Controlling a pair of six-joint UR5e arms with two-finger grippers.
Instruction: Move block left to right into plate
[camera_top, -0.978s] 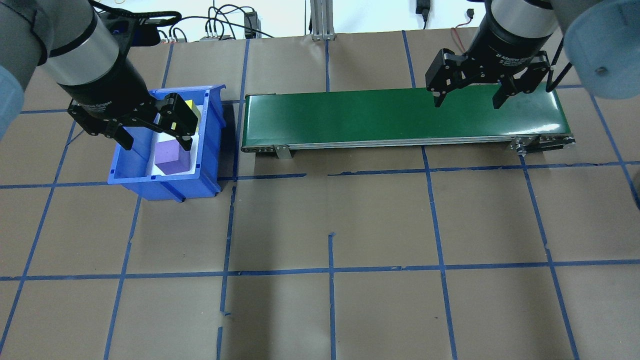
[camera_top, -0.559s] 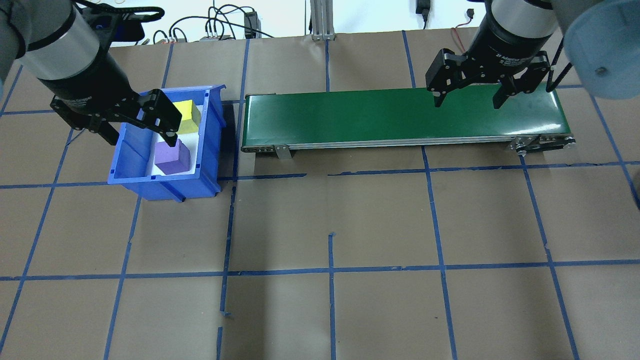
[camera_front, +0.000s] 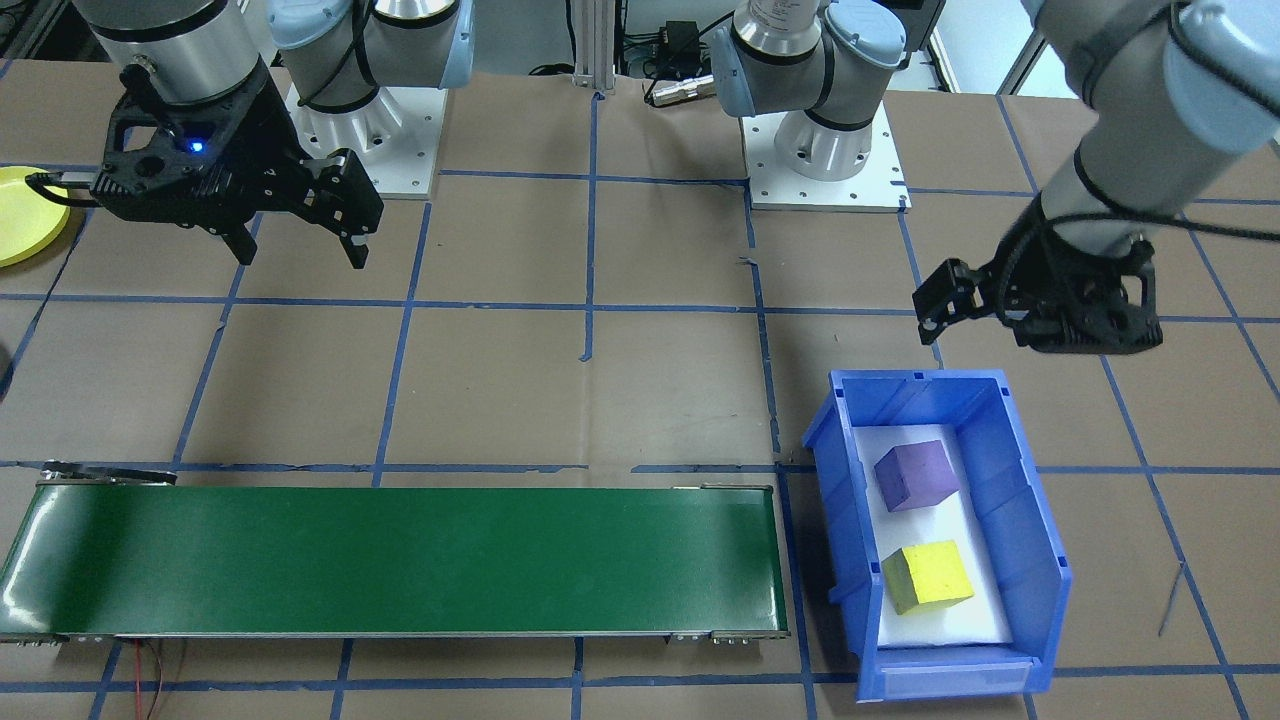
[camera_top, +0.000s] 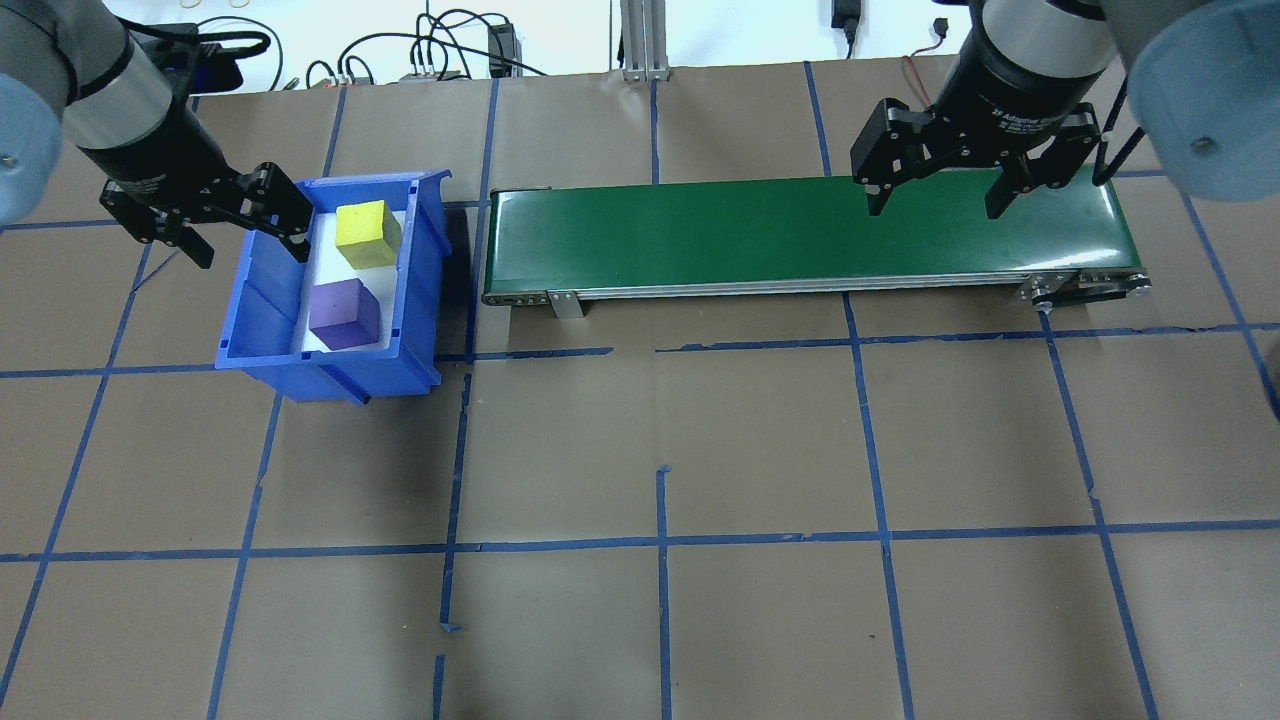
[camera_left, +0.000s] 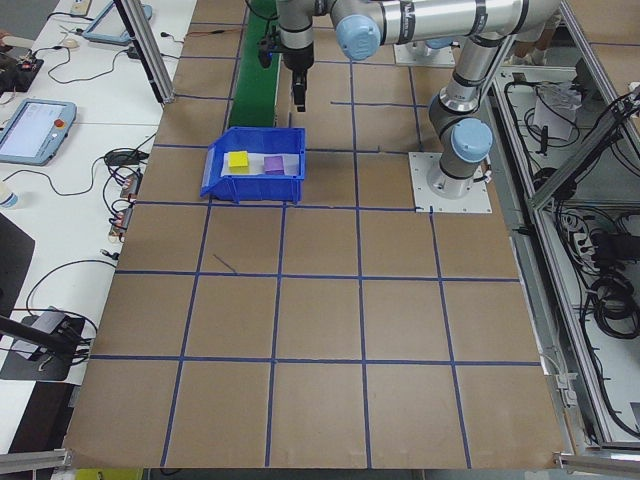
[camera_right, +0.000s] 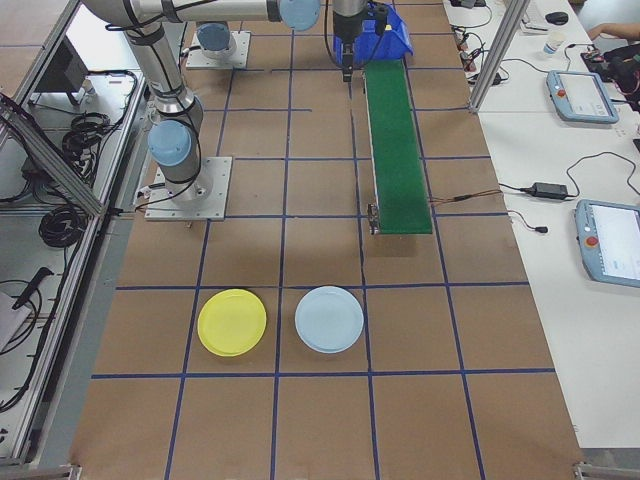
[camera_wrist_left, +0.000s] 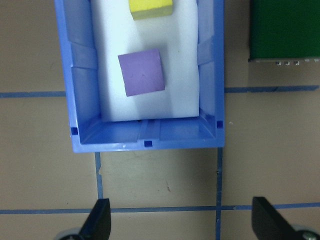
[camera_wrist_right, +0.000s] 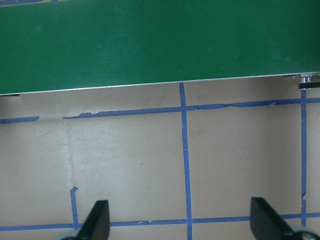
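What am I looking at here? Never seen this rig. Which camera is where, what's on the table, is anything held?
Two robot arms share a paper-covered table, each ending in a two-finger gripper. The left gripper hangs open over the near-left edge of a blue bin; the right gripper hangs open over bare table on the robot's side of a green conveyor belt. Neither holds anything.

Views: one camera looks from behind the robot, one faces it from across the table (sides mirrored there), two look along the table from its ends, and one sits on each wrist looking down between the fingers.

On the table: the bin holds a purple block and a yellow block, lying apart on white padding. Past the belt's other end lie a yellow plate and a light blue plate, both empty.
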